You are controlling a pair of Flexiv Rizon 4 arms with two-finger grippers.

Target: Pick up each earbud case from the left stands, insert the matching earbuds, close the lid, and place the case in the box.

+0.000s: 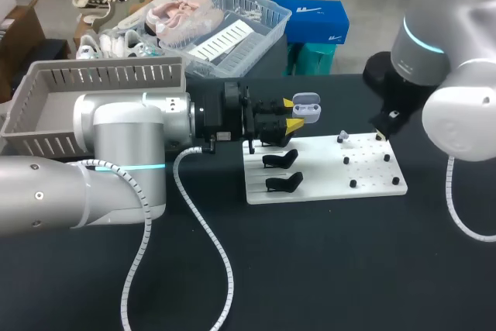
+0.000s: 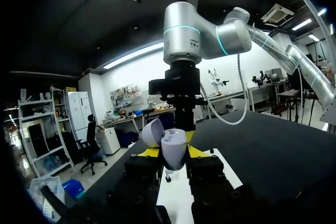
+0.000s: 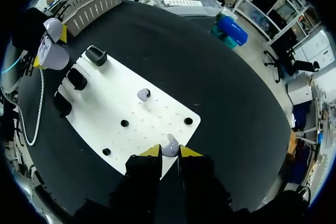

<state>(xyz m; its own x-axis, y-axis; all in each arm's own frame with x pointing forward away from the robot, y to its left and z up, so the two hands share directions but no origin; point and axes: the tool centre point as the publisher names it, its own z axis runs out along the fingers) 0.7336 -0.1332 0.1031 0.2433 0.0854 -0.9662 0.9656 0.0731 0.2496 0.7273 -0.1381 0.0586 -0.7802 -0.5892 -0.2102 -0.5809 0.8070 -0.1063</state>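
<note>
Left claw point(image 1: 291, 114) is clamped on the earbud case point(image 1: 308, 106); the case is pinched from both sides by the yellow tips. The case is held in the air over the far left corner of the white board point(image 1: 325, 180), clear of the board surface. Its lid point(image 2: 153, 132) is flipped open and tilted to one side. Nothing is seated inside the case.

Right claw point(image 3: 170, 152) is closed on an earbud point(image 3: 169, 147); both tips are pressed against it at the board's far right corner. That earbud is lifted off the board.

A second earbud point(image 1: 343, 138) is seated on the board, near the far edge, about midway between the two claws and apart from both.

Three black stands point(image 3: 76, 78) are lined up along the board's left side. Two of them are seen bare in the head view; the third is mostly hidden behind the left claw. No case is seen on any stand in the right wrist view.

The grey box point(image 1: 101, 87) is set at the table's far left, behind the left arm and well apart from the board. Its inside is partly blocked by the arm.

The board is laid flat on the black table point(image 1: 349, 269).
</note>
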